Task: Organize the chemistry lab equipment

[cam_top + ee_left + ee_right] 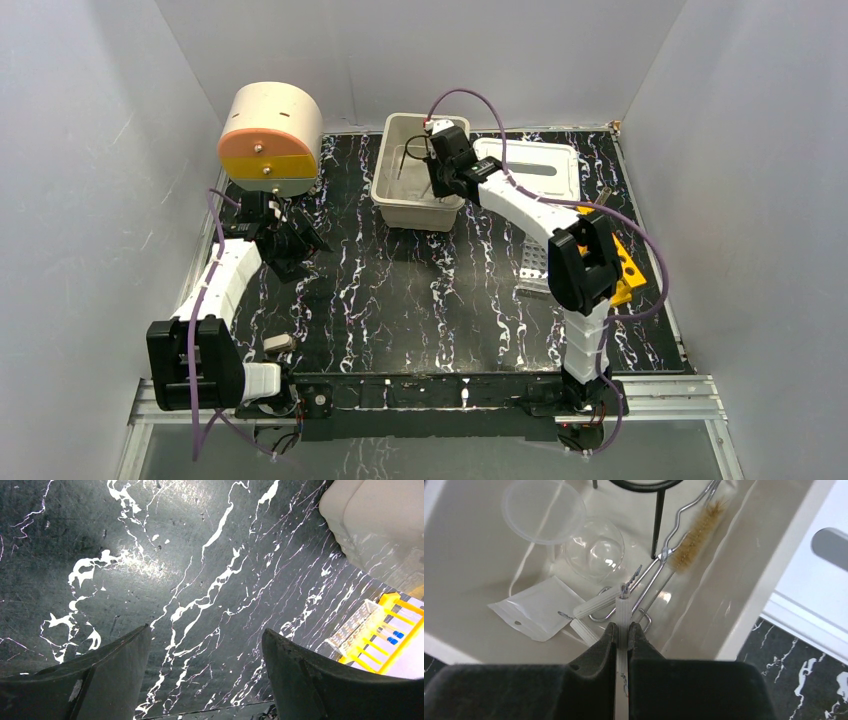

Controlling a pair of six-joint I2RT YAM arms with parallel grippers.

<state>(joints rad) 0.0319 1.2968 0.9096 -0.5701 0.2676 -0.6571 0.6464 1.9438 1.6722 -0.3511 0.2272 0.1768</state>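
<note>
Over the far beige bin point(400, 195), we pinch the white triangle frame point(624, 611) in our right gripper point(622, 630) and should lower it before releasing; left gripper point(205, 629) spread, empty.

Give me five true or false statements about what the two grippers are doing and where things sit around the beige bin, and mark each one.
1. The right gripper is shut on the white triangle frame over the beige bin. True.
2. The left gripper holds the yellow tube rack. False: it is open and holds nothing, above bare table; the yellow tube rack sits on the table's right side.
3. A clear packet lies in the bin. True.
4. The brush lies on the table outside the bin. False: it lies inside the bin.
5. The drum stands at the table's right rear. False: it is at the left rear.
</note>
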